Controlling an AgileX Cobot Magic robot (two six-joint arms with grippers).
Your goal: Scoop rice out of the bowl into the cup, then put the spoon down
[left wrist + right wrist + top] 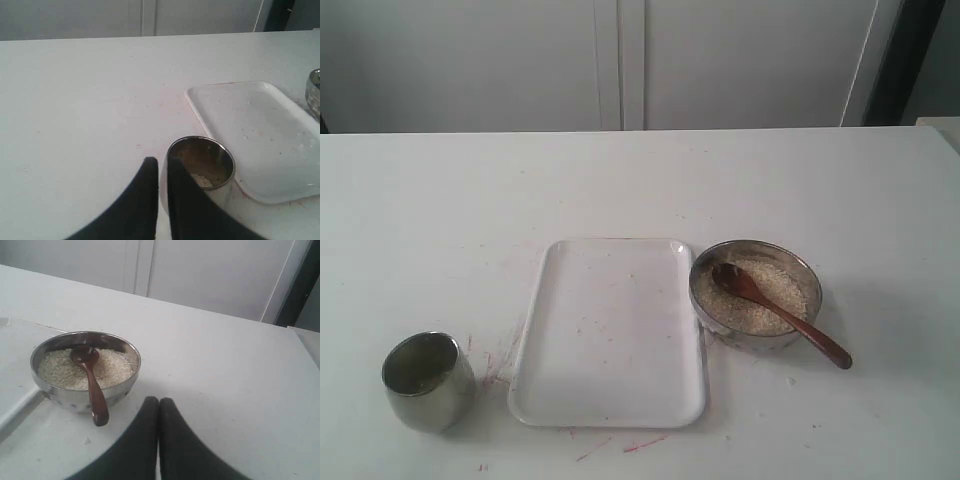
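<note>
The steel bowl (pixel 750 340) stands right of the middle, holding beige rice (pixel 775 290). The dark wooden spoon (pixel 790 315) lies in it, its oval end on the rice and its handle sticking out over the rim toward the front right. The small steel cup (pixel 428 380) stands upright at the front left. In the left wrist view the cup (pixel 226 192) holds a little rice (pixel 202 180), and my left gripper (pixel 162 161) is slightly open just in front of it. My right gripper (pixel 159 401) is shut and empty, a short way from the bowl (pixel 65 395) and spoon (pixel 92 380). Neither gripper shows in the exterior view.
A white rectangular tray (pixel 610 330) lies between cup and bowl, with red marks on the table around its front and left edges. The tray (pixel 260 130) sits right beside the cup. A white cabinet wall runs behind the table's far edge.
</note>
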